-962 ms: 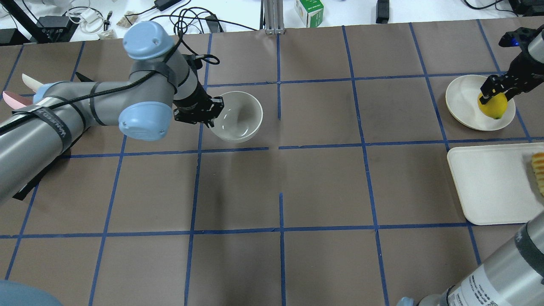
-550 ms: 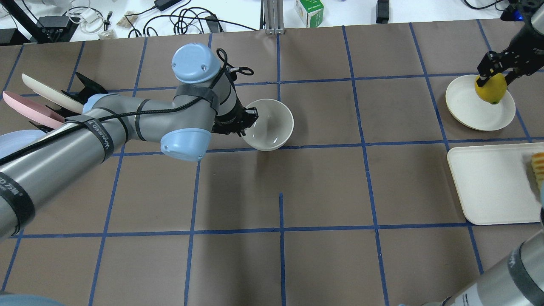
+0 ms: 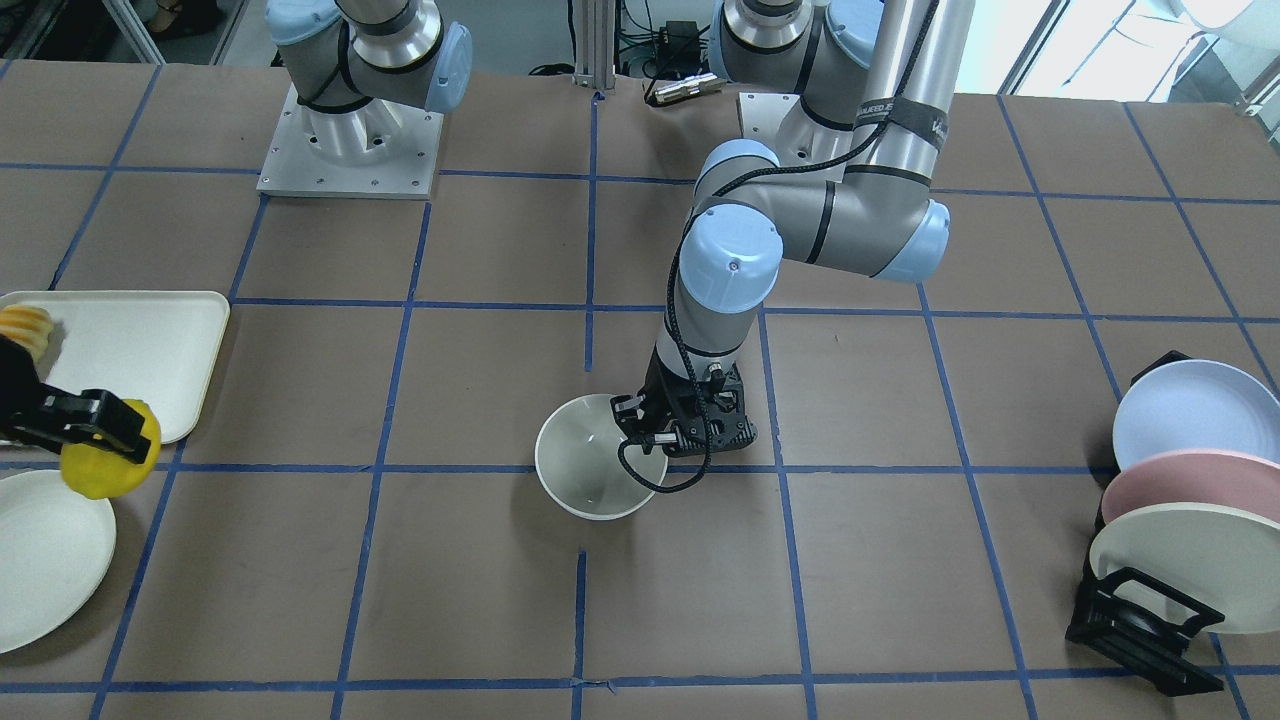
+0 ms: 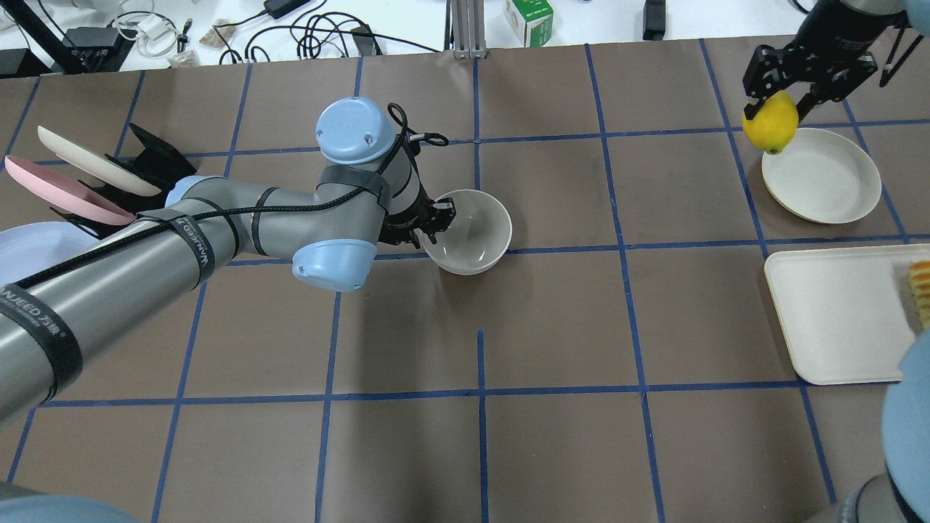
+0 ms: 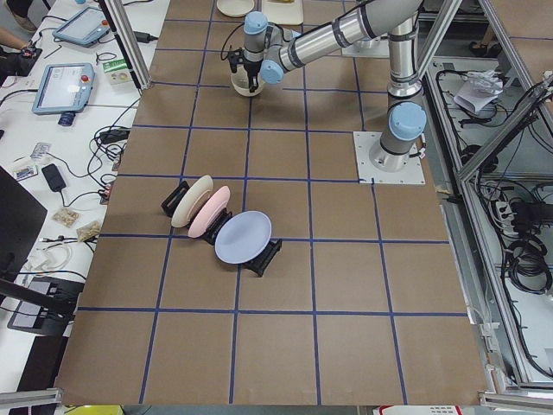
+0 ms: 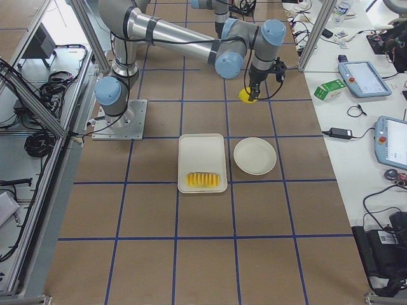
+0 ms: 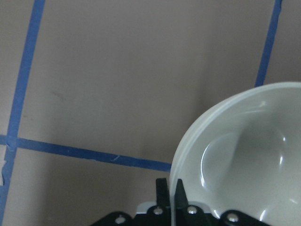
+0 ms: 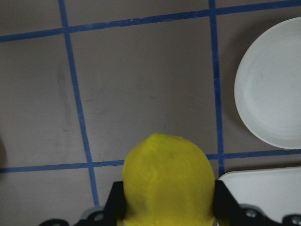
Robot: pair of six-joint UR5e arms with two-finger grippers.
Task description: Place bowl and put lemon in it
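Observation:
The cream-white bowl [image 4: 471,231] is near the table's middle, held at its rim by my left gripper [image 4: 434,221], which is shut on the rim; it also shows in the front view [image 3: 597,469] and in the left wrist view [image 7: 244,155]. My left gripper [image 3: 650,430] clamps the bowl's rim there too. My right gripper [image 4: 776,109] is shut on the yellow lemon [image 4: 771,122] and holds it in the air past the flat plate's far left edge. The lemon fills the right wrist view [image 8: 167,181] and shows at the front view's left edge [image 3: 105,462].
A flat cream plate [image 4: 821,174] lies at the far right. A rectangular cream tray [image 4: 835,312] with a ridged piece of bread lies nearer. A black rack with plates [image 4: 80,181] stands at the left, also seen in the front view [image 3: 1180,520].
My left gripper has carried the bowl to the right, toward the table's middle. My right gripper has lifted the lemon off the flat plate and moved it left and away.

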